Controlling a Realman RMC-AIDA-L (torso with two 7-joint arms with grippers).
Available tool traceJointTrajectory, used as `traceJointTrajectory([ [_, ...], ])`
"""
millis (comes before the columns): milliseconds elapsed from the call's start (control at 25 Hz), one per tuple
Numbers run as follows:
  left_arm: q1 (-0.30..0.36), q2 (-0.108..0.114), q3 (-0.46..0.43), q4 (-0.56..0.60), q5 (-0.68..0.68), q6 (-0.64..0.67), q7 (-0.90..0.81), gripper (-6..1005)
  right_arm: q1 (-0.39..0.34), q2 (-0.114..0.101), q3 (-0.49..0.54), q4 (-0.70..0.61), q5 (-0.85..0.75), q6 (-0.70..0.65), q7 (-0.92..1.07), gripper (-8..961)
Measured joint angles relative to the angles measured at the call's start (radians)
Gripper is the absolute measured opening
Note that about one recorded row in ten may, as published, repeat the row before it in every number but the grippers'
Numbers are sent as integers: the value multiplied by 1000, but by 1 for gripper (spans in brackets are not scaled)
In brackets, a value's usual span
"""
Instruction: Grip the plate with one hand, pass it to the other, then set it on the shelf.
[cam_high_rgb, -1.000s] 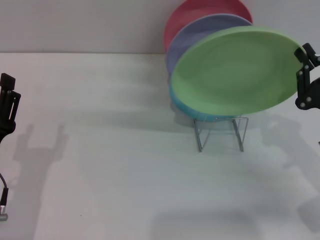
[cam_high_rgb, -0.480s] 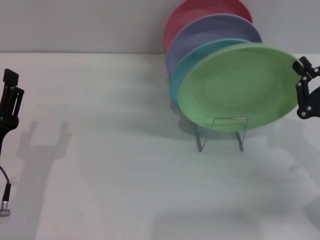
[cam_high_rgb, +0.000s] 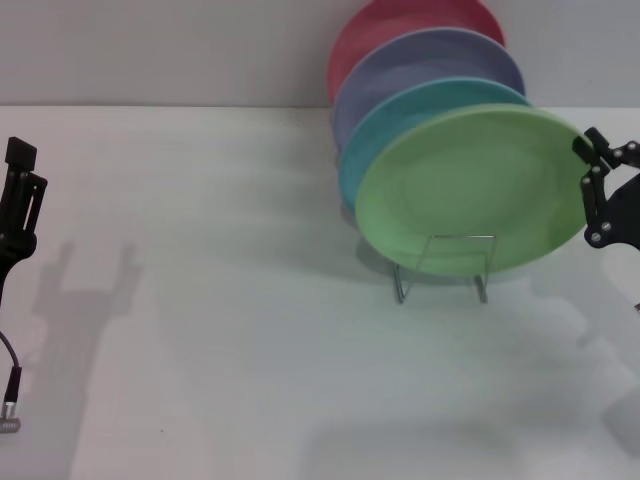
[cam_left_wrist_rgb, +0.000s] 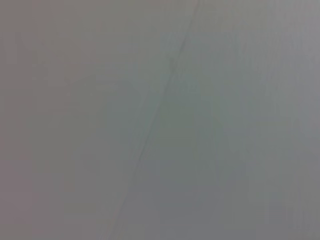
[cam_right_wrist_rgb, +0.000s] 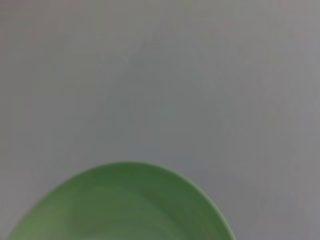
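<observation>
The light green plate (cam_high_rgb: 465, 190) is being lowered, tilted, into the front slot of the silver wire shelf (cam_high_rgb: 484, 280), in front of a turquoise plate (cam_high_rgb: 385, 130). My right gripper (cam_high_rgb: 588, 150) is at the plate's right rim, its black fingers closed on the edge. The right wrist view shows only the upper curve of the plate (cam_right_wrist_rgb: 125, 205) against the pale table. My left gripper (cam_high_rgb: 20, 195) hangs far off at the left edge of the table, upright, open and holding nothing. The left wrist view shows only blank grey surface.
Behind the turquoise plate, a lavender plate (cam_high_rgb: 420, 60) and a red plate (cam_high_rgb: 390, 30) stand in the same shelf by the back wall. A cable with a metal plug (cam_high_rgb: 10, 415) hangs from my left arm at the front left of the white table (cam_high_rgb: 230, 330).
The right gripper has brought the green plate down and slightly left, from hovering above the shelf to entering its front slot. The left arm has barely moved.
</observation>
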Motion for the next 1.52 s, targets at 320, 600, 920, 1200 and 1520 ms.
traceJointTrajectory([
  [320,-1,3,6,0,1,2,-1,808,-5,3,-10,7,0,40,0,22],
  [600,-5,3,11,0,1,7,-2,808,-1,3,-19,22,-1,84,6,83],
  [920,-6,4,10,0,1,9,-3,808,-20,2,-17,51,6,-7,90,221],
  [1200,-27,4,4,11,1,8,8,808,-63,2,-1,52,22,-163,350,267],
  [1520,-45,0,3,24,1,7,118,808,-89,-3,102,-30,189,-188,680,504],
])
